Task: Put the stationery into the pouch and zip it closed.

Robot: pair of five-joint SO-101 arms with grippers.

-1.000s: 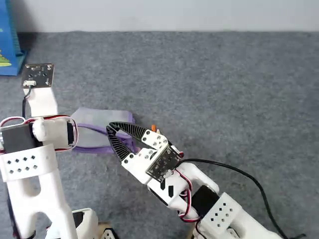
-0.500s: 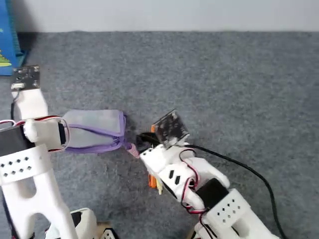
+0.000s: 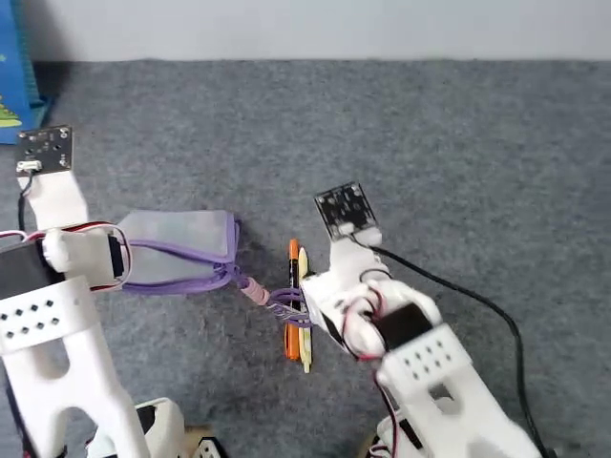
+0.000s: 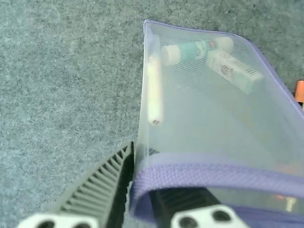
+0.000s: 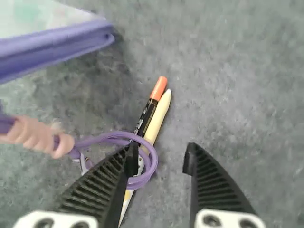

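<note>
The translucent pouch (image 3: pixel 181 250) with purple zip edging lies left of centre. My left gripper (image 4: pixel 142 175) is shut on its edge, one finger outside and one behind the mesh. Inside the pouch (image 4: pixel 213 118) are a white stick (image 4: pixel 155 90), a green-white tube (image 4: pixel 194 50) and a white eraser (image 4: pixel 235 71). An orange pen (image 3: pixel 292 298) and a cream pen (image 3: pixel 305 310) lie side by side to the right of the pouch. My right gripper (image 5: pixel 160 152) hangs open over them. The purple pull cord (image 5: pixel 137 159), with its pink bead (image 5: pixel 40 137), loops round one finger (image 5: pixel 107 183).
Grey carpet (image 3: pixel 458 143) covers the whole table, with open room at the back and right. A blue box (image 3: pixel 14 86) stands at the far left edge. A black cable (image 3: pixel 477 305) trails from the right arm towards the front right.
My right gripper left the pouch's right end, turned over and moved right above the two pens, drawing the purple cord out. The pouch and the left gripper shifted slightly left.
</note>
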